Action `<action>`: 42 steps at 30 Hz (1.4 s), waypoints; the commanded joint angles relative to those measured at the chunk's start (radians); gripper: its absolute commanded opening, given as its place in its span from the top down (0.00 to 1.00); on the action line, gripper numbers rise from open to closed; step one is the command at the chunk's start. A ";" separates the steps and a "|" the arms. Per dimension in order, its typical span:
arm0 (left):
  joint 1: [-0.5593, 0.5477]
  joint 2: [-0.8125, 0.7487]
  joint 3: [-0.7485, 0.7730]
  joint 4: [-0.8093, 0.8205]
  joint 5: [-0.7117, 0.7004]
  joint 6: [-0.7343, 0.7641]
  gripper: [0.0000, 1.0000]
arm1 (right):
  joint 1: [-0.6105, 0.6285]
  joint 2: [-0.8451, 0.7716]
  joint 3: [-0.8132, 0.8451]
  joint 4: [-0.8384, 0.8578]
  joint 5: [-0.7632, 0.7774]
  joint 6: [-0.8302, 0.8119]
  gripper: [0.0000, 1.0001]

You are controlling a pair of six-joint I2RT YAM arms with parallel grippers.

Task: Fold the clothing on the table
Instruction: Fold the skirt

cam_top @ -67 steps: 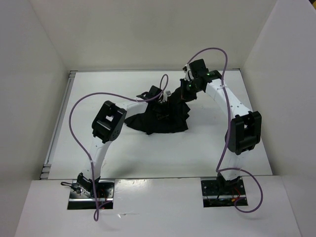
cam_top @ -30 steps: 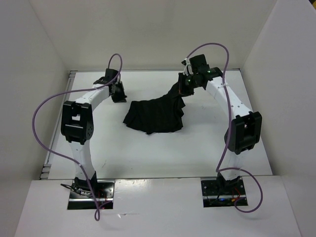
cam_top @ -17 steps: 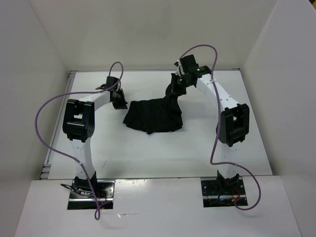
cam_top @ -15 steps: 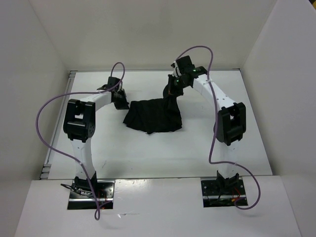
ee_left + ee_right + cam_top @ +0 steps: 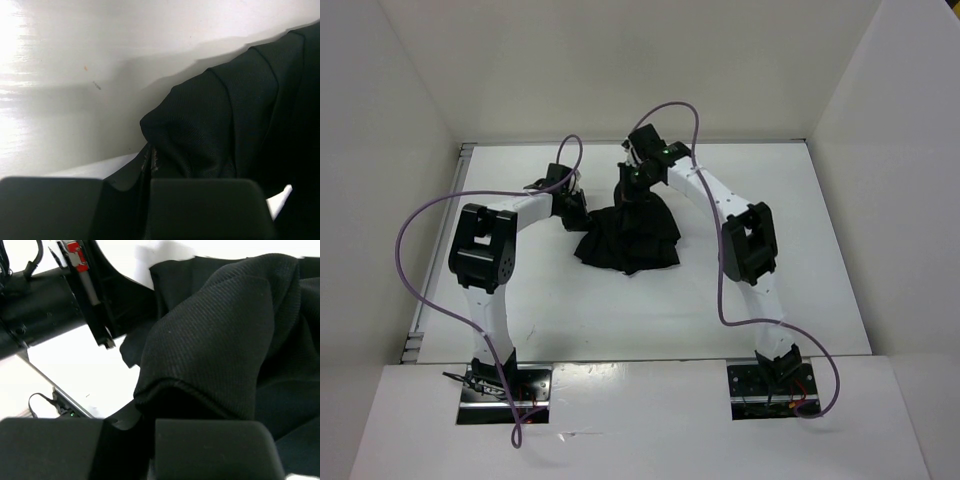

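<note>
**A:** Where's the black pleated garment (image 5: 632,240) rn?

**B:** Mid table (image 5: 570,300), a bit toward the far wall. It's bunched in a heap. The far edge is drawn up into a peak and the rest fans out flat on the white top, toward the arm bases.

**A:** And the left gripper (image 5: 582,214)?

**B:** Down low at the garment's far-left corner, jaws closed. On the wrist cam the left gripper (image 5: 148,162) has a bit of the cloth's edge running down between the fingers. It looks pinched, but the view's dark there, so I'm not 100% sure how much it has.

**A:** Right side?

**B:** The right gripper (image 5: 628,188) is at the top of that peak, arm stretched over from the right w/ its purple cable (image 5: 670,108) looping above. Jaws are closed there too, on a thin fold. From its own cam the right gripper (image 5: 145,415) has the garment (image 5: 215,340) humped over the fingers and dropping away behind.

**A:** Are the two close together?

**B:** Near each other, not touching. The left arm (image 5: 50,315) shows up on the right wrist cam, just beside the cloth. Pleats show as ridges on the left cam's view of the garment (image 5: 225,120).
</note>
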 commanded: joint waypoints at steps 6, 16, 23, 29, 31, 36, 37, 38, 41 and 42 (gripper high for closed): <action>-0.009 -0.018 -0.027 -0.047 0.000 0.006 1.00 | 0.057 0.080 0.077 0.004 -0.062 0.023 0.61; 0.047 -0.097 0.073 -0.153 -0.147 0.068 1.00 | 0.068 -0.188 -0.077 0.199 -0.138 -0.007 0.44; 0.068 -0.307 0.191 -0.260 -0.258 0.130 1.00 | 0.026 -0.297 -0.204 0.157 0.102 -0.014 0.51; 0.059 -0.354 0.203 -0.155 0.053 0.139 1.00 | -0.009 -0.250 -0.252 0.177 0.122 0.026 0.55; 0.047 -0.283 0.228 -0.113 0.165 0.107 1.00 | -0.009 -0.222 -0.252 0.205 0.162 0.039 0.62; 0.024 -0.078 0.251 -0.015 0.329 0.010 1.00 | -0.041 -0.159 -0.252 0.208 0.157 0.073 0.76; 0.024 -0.053 0.251 -0.003 0.339 0.000 1.00 | -0.041 -0.147 -0.243 0.199 0.145 0.073 0.60; 0.024 -0.015 0.251 -0.002 0.330 -0.011 1.00 | -0.041 -0.147 -0.255 0.189 0.145 0.073 0.50; 0.024 0.034 0.234 0.007 0.275 -0.011 1.00 | -0.031 -0.186 -0.340 0.215 0.182 0.061 0.44; 0.024 0.044 0.225 -0.002 0.229 -0.011 1.00 | -0.031 -0.187 -0.369 0.215 0.197 0.061 0.44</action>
